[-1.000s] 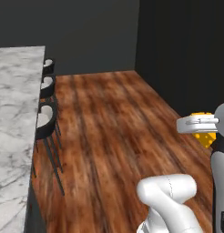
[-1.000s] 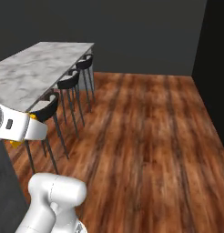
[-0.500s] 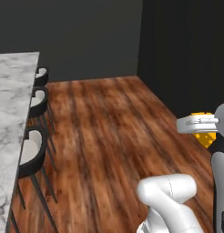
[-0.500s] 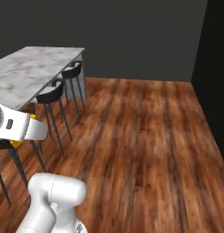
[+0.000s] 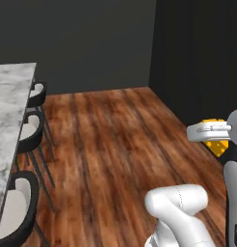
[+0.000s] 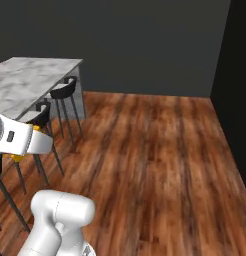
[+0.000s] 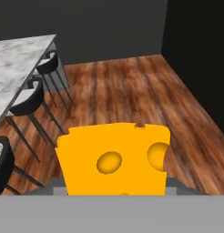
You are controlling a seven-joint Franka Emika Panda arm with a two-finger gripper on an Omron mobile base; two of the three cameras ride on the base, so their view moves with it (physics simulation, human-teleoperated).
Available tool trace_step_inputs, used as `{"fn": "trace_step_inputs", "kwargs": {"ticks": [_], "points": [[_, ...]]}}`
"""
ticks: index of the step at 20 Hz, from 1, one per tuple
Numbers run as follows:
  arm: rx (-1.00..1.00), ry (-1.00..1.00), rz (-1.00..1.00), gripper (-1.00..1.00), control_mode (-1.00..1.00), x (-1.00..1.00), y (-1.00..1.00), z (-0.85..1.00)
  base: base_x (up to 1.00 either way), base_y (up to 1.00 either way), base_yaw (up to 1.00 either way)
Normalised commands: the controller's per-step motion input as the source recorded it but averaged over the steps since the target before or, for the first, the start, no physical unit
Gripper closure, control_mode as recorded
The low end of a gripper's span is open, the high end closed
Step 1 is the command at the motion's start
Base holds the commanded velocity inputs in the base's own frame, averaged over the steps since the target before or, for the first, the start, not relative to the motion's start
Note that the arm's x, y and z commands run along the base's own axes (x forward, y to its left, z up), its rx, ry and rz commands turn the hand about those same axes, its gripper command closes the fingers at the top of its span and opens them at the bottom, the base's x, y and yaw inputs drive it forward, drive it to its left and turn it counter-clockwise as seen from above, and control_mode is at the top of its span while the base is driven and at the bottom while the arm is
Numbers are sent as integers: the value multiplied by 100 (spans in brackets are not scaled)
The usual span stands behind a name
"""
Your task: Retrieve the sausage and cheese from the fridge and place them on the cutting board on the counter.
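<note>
Gripping the cheese (image 7: pixel 114 164), the claw (image 5: pixel 214 136) holds the yellow wedge partway closed around it, up in the air above the wooden floor (image 5: pixel 115 144). In the left base view the cheese hangs at the right, near the dark wall (image 5: pixel 202 53). A marble tabletop (image 6: pixel 30 80) with black stools (image 6: pixel 65 90) stands far left.

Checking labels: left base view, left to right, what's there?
Marble counter → stools → wood floor → arm base → cheese in the claw.
</note>
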Motion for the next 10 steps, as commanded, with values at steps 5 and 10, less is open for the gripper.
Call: {"fn": "trace_step_inputs", "kwargs": {"ticks": [5,10], "points": [[0,0,0,100,100,0,0,0,100,-18,4],[0,0,0,100,100,0,0,0,100,-5,19]]}}
